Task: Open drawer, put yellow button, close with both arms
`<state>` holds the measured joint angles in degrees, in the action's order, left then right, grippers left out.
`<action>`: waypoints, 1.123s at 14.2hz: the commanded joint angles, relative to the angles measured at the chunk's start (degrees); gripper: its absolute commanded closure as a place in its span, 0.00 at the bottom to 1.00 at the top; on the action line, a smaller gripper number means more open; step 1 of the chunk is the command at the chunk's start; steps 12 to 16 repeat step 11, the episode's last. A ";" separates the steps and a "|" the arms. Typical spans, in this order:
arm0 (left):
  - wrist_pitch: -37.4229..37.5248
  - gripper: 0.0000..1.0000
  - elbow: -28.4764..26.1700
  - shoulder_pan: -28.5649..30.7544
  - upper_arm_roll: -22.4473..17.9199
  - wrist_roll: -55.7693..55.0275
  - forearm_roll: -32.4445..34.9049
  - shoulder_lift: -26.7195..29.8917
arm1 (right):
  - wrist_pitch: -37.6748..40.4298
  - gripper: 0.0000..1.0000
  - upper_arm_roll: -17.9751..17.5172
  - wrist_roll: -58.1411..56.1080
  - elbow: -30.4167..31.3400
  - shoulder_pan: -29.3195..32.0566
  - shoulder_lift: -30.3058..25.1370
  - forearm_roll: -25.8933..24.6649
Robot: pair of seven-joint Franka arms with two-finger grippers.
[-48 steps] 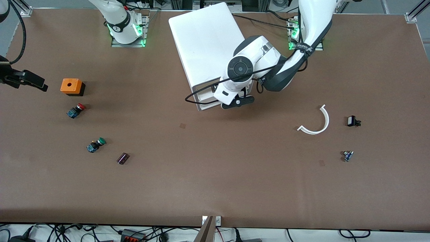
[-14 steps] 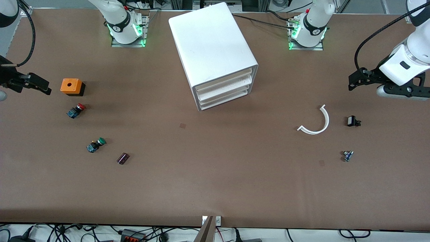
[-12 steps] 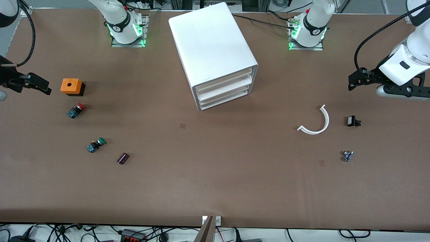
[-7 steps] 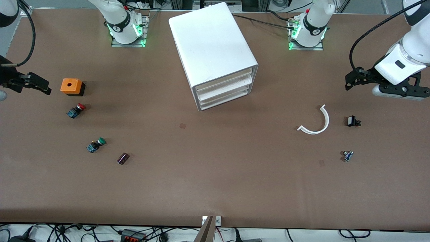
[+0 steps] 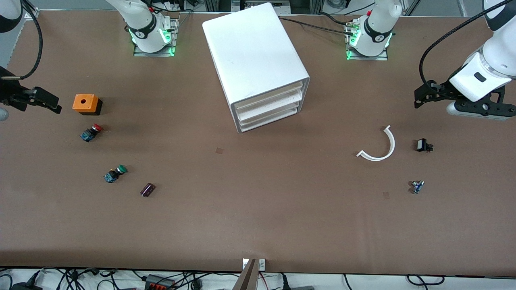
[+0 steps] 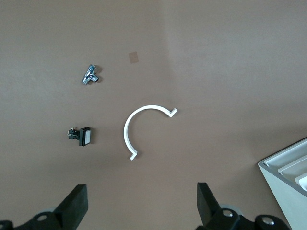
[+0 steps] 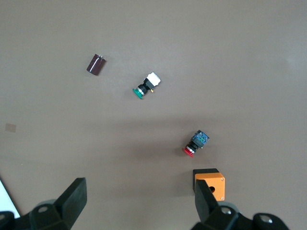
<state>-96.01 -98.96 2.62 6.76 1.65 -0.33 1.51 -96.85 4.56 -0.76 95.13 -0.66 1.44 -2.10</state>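
Note:
The white cabinet point(image 5: 254, 56) stands between the two arm bases. Its topmost drawer point(image 5: 269, 97) sits shut, flush with the two below it. The yellow button is out of view in every picture. My left gripper point(image 6: 141, 211) hangs open and empty over the left arm's end of the table, one black finger point(image 5: 427, 94) showing above the white arc point(image 5: 381, 147). My right gripper point(image 7: 139, 211) hangs open and empty over the right arm's end, beside the orange box point(image 5: 85, 103); one finger point(image 5: 42, 100) shows at the picture's edge.
A red-capped button point(image 5: 91, 132), a green-capped button point(image 5: 115, 173) and a dark cylinder point(image 5: 147, 189) lie nearer the front camera than the orange box. A small black part point(image 5: 423, 145) and a metal fitting point(image 5: 417, 186) lie beside the white arc.
My left arm has left the cabinet's front and swung out to its own end of the table. In the last second it only drifted slightly. The right arm has stayed still.

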 commanded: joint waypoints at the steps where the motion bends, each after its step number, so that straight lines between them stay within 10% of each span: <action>1: 0.12 0.00 0.61 0.10 -0.25 1.43 -1.25 -0.02 | 0.17 0.00 0.10 -1.00 0.58 -0.13 -1.00 -0.45; 16: 0.29 0.00 0.61 0.10 -0.25 1.43 -1.25 -0.02 | -0.09 0.00 0.28 -1.00 0.93 0.05 -1.00 -0.01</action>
